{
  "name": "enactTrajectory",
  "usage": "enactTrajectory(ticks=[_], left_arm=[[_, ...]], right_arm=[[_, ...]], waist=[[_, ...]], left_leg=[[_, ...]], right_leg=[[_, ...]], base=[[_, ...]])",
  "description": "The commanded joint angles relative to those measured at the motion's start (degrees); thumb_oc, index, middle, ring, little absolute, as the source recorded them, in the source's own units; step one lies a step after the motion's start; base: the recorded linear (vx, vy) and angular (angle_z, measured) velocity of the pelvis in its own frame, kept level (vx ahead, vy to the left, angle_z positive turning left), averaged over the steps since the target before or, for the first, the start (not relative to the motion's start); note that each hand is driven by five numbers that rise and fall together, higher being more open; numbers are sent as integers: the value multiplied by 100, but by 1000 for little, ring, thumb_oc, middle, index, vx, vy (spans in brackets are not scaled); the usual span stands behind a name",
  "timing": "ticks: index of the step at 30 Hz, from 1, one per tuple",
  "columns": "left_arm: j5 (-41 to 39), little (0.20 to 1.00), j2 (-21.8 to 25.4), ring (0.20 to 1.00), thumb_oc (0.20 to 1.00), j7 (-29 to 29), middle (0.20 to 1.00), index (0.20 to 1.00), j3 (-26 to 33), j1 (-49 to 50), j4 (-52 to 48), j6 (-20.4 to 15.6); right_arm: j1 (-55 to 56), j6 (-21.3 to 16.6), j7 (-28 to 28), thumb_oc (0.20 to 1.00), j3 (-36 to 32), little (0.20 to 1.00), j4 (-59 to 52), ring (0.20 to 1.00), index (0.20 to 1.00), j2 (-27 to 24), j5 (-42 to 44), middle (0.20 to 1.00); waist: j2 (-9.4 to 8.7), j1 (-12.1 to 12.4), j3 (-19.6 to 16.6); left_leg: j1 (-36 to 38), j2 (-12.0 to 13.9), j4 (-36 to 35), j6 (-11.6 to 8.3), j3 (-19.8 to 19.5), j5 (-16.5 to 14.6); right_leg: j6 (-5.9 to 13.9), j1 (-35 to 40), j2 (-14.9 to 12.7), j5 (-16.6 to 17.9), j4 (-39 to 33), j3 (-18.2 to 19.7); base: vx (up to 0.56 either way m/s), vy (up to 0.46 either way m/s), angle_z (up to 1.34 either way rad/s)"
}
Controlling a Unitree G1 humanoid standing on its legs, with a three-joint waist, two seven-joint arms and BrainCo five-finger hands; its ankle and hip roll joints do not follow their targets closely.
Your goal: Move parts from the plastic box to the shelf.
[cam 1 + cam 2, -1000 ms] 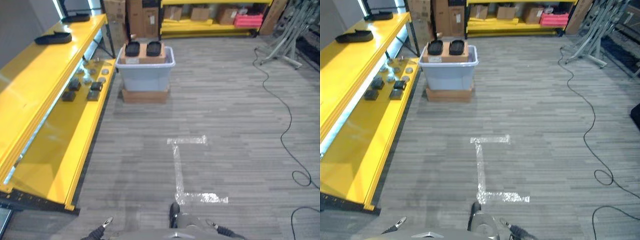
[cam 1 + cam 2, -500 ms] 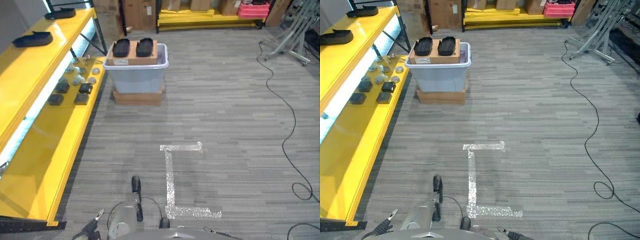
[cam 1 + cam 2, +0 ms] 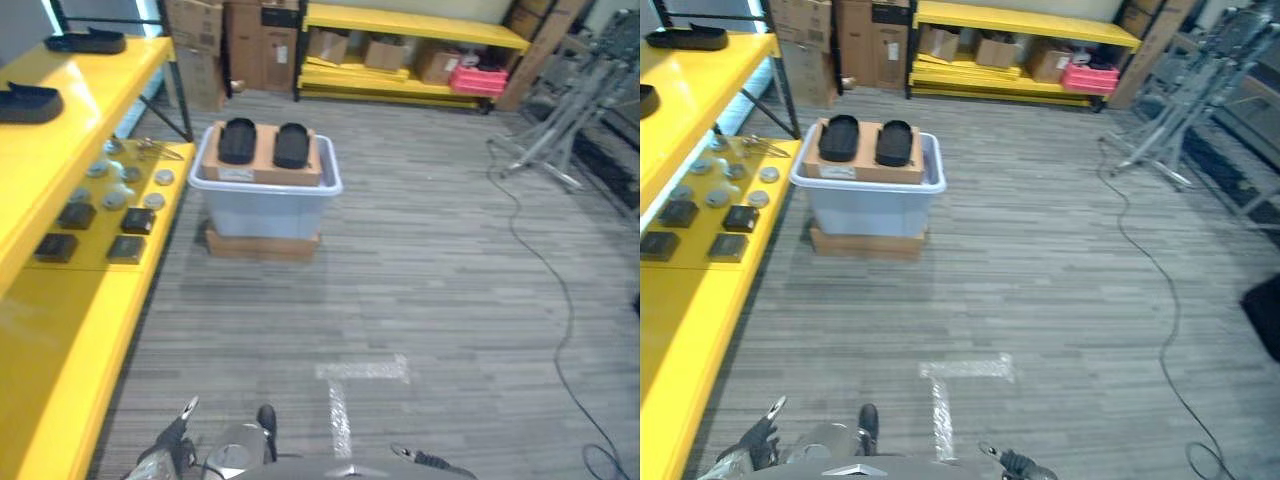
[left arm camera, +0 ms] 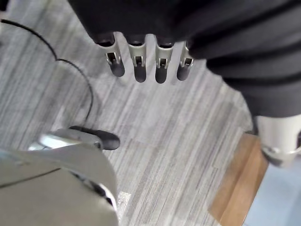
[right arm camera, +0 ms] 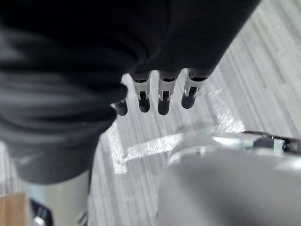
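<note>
A: Which step is this, would you say?

B: The approach, I think. The plastic box (image 3: 265, 195) sits in the upper middle of the frame on a flat brown base (image 3: 262, 243), well apart from the robot at the bottom edge, with bare grey floor (image 3: 420, 290) between.

A: And the parts?

B: Two black parts (image 3: 237, 139) (image 3: 291, 144) lie side by side on a cardboard sheet (image 3: 262, 160) across the top of the box. Nothing is lifted yet.

A: The hands?

B: Both hang empty. The left hand (image 4: 141, 59) has its fingers straight and pointing down at the floor, holding nothing; the right hand (image 5: 160, 94) looks the same, fingers relaxed and slightly apart.

A: Where do the parts go?

B: To the yellow shelf (image 3: 60, 300) along the left side of the frame. Its lower level already carries small dark blocks (image 3: 124, 248) and round silver pieces (image 3: 163, 177); black trays (image 3: 25, 102) rest on the upper level.

A: So the next move?

B: Probably closing in on the box until it is within reach, then bringing a hand down over one black part. The box stands just beside the shelf, so the carry should be short.
</note>
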Motion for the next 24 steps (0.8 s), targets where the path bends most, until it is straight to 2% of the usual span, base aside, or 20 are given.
enactTrajectory(ticks=[1,2,4,5,7,8,9,12,15,16,17,19,22,24], left_arm=[[-22,1000,74,1000,1000,169,1000,1000,-66,182,-143,33],[-17,1000,102,1000,1000,178,1000,1000,-55,161,-130,19],[-15,1000,187,1000,1000,173,1000,1000,19,151,-163,115],[51,1000,218,1000,1000,108,1000,1000,56,158,-134,109],[226,1000,270,1000,1000,-57,1000,1000,41,198,-19,4],[256,1000,271,1000,1000,-76,1000,1000,34,213,-7,-19],[350,1000,263,1000,1000,-156,1000,1000,7,329,42,-167],[297,1000,242,1000,1000,-230,1000,1000,2,434,36,-255],[337,1000,155,1000,1000,-279,1000,1000,36,418,-15,-196],[309,1000,60,1000,1000,-248,1000,1000,58,388,7,-215],[305,1000,47,1000,1000,-256,1000,1000,62,385,18,-222],[255,1000,-40,1000,1000,-237,1000,1000,94,386,14,-264],[171,1000,-102,1000,1000,-112,1000,1000,156,363,25,-258],[77,1000,-75,1000,1000,-75,1000,1000,213,317,-10,-167]], right_arm=[[188,-53,7,1000,159,1000,-166,1000,1000,-274,14,1000],[167,-94,45,1000,200,1000,-180,1000,1000,-281,70,1000],[172,-136,136,1000,197,1000,-159,1000,1000,-327,95,1000],[202,-177,203,1000,139,1000,-103,1000,1000,-339,49,1000],[282,-342,320,1000,5,1000,49,1000,1000,-338,-41,1000],[298,-368,332,1000,-23,1000,72,1000,1000,-336,-62,1000],[375,-511,350,1000,-182,1000,186,1000,1000,-299,-185,1000],[340,-590,332,1000,-236,1000,368,1000,1000,-334,-237,1000],[255,-511,260,1000,-183,1000,451,1000,1000,-363,-252,1000],[178,-406,213,1000,-128,1000,468,1000,1000,-434,-127,1000],[158,-369,205,1000,-109,1000,462,1000,1000,-458,-112,1000],[104,-223,178,1000,-53,1000,448,1000,1000,-570,-161,1000],[80,-112,225,1000,-53,1000,501,1000,1000,-726,-261,1000],[99,-43,218,1000,-59,1000,478,1000,1000,-780,-255,1000]], waist=[[354,11,23],[349,-60,85],[240,-239,163],[115,-343,190],[32,-496,236],[55,-509,254],[91,-558,307],[41,-553,246],[-24,-515,129],[-55,-484,37],[-62,-474,22],[-96,-411,-5],[-110,-396,29],[-138,-393,120]], left_leg=[[-384,157,6,-204,-399,-18],[-221,156,-11,-239,-481,-74],[95,62,37,-279,-655,-329],[229,-61,107,-281,-751,-558],[458,-111,250,-289,-1022,-897],[500,-81,285,-289,-1067,-955],[668,23,415,-270,-1229,-1170],[818,240,547,-406,-1196,-1343],[1075,550,691,-589,-1111,-1462],[1135,798,1008,-753,-1086,-1275],[1074,854,1181,-790,-1080,-1138],[709,1043,2037,-889,-1097,-732],[12,1194,3473,-1020,-1304,-105],[-556,1186,4333,-1033,-1391,61]], right_leg=[[-4,-333,588,910,-1953,-360],[-16,-570,679,959,-2463,-447],[110,-899,698,1456,-3714,-413],[248,-1085,584,1829,-4510,-277],[379,-1375,425,2104,-5514,-3],[385,-1395,429,2114,-5560,24],[413,-1627,364,2156,-5469,209],[423,-1144,343,1950,-5472,257],[291,-689,439,1743,-5280,227],[147,-488,570,1621,-5181,147],[94,-426,615,1580,-5195,136],[-129,-212,754,1440,-5272,77],[-382,-31,955,1315,-5373,119],[-507,99,1021,1253,-5370,113]], base=[[367,-133,-1],[353,-189,8],[488,-250,46],[505,-266,58],[515,-268,74],[610,-294,114],[495,-231,106],[487,-246,77],[518,-288,48],[466,-288,29],[391,-282,15],[249,-227,2],[203,-202,-23],[140,-130,1]])
